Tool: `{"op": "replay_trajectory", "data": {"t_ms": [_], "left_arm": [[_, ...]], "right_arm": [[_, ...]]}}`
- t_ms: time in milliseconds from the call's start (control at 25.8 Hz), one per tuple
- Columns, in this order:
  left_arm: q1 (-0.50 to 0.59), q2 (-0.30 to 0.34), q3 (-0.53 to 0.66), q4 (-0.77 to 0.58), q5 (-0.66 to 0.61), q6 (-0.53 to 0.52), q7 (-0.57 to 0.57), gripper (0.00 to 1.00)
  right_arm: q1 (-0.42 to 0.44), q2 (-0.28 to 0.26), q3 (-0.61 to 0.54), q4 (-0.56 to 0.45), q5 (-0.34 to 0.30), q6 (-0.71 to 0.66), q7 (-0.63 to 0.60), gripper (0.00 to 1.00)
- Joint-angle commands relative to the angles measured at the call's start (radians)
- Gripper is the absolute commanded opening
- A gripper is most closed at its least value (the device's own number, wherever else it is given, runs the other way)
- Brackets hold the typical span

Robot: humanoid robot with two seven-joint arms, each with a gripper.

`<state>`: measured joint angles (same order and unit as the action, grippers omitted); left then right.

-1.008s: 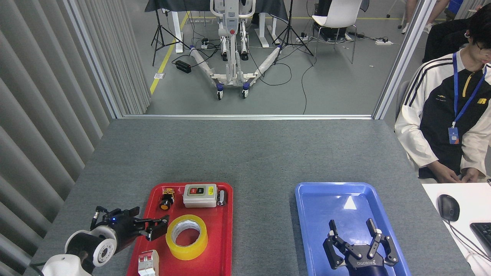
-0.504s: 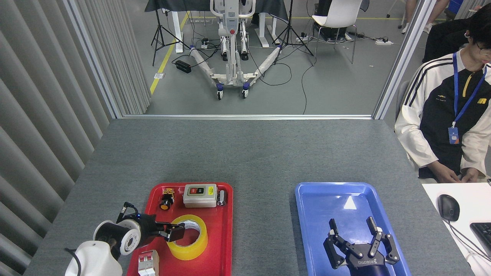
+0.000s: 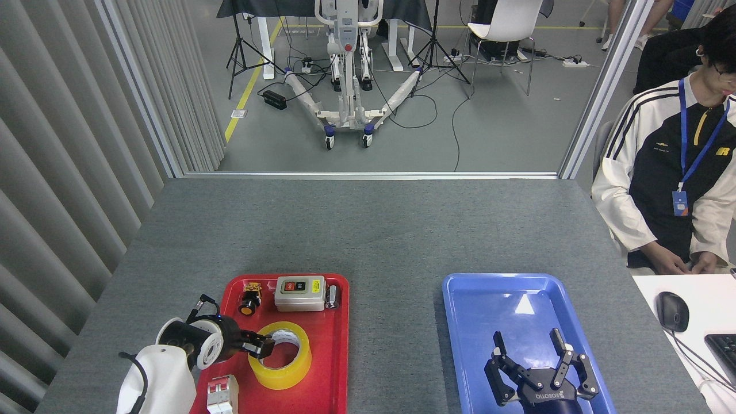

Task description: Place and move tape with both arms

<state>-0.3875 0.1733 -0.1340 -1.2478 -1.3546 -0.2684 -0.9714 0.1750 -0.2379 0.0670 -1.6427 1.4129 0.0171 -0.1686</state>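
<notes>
Spread wide, the right gripper [image 3: 532, 359] hangs over the near part of the blue tray [image 3: 460, 322], whose floor is bare around it. Over at the left gripper [image 3: 265, 347], the jaws reach across the near-left rim of the tape [image 3: 280, 355], but whether they pinch it I cannot tell. That roll lies flat in the red tray [image 3: 339, 345], with a switch box [image 3: 299, 293] and a push button [image 3: 249, 298] at the far end and a white breaker [image 3: 222, 393] near. Grey table [image 3: 368, 230] beyond both trays lies open.
</notes>
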Motion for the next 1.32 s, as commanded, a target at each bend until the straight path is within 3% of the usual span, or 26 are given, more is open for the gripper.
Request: {"op": "replay_trajectory", "data": {"t_ms": [0, 271, 349, 388, 581, 814, 891, 1008, 1124, 1202, 1279], "left_arm": [[-0.022, 0.003, -0.001, 0.03, 0.005, 0.001, -0.02, 0.84], [-0.045, 0.002, -0.03, 0.091, 0.037, -0.028, -0.073, 0.84], [-0.057, 0.0, -0.032, 0.117, 0.038, -0.032, -0.078, 0.79], [-0.064, -0.001, -0.032, 0.13, 0.042, -0.034, -0.078, 0.71], [-0.07, -0.005, -0.032, 0.157, 0.163, -0.117, -0.155, 0.0], [-0.087, -0.017, 0.039, 0.137, 0.399, -0.222, -0.138, 0.0], [-0.083, -0.07, 0.137, 0.116, 0.483, -0.293, -0.132, 0.0], [-0.082, -0.13, 0.241, 0.11, 0.601, -0.489, -0.125, 0.0], [-0.071, -0.172, 0.286, 0.125, 0.772, -0.517, -0.092, 0.0], [-0.027, -0.225, 0.293, 0.157, 0.858, -0.517, -0.078, 0.0], [0.009, -0.281, 0.3, 0.176, 0.878, -0.517, -0.076, 0.0]], "right_arm": [[-0.002, -0.001, 0.004, 0.0, -0.002, -0.002, 0.0, 1.0], [0.001, -0.001, 0.004, 0.004, -0.002, -0.029, 0.0, 1.0], [0.001, -0.001, 0.004, 0.004, -0.002, -0.032, 0.0, 1.0], [0.001, -0.001, 0.004, 0.004, -0.002, -0.034, 0.0, 1.0], [0.003, -0.004, 0.004, 0.0, 0.003, -0.04, -0.014, 1.0], [0.003, -0.018, 0.002, 0.001, 0.003, -0.085, -0.025, 1.0], [0.003, -0.018, 0.002, 0.004, 0.003, -0.086, -0.025, 1.0], [0.003, -0.018, 0.002, 0.006, 0.003, -0.095, -0.025, 1.0], [0.003, -0.018, 0.002, 0.006, 0.004, -0.111, -0.026, 1.0], [0.006, -0.021, 0.004, 0.007, 0.032, -0.137, -0.048, 1.0], [0.008, -0.046, 0.004, 0.007, 0.13, -0.181, -0.132, 1.0]]}}
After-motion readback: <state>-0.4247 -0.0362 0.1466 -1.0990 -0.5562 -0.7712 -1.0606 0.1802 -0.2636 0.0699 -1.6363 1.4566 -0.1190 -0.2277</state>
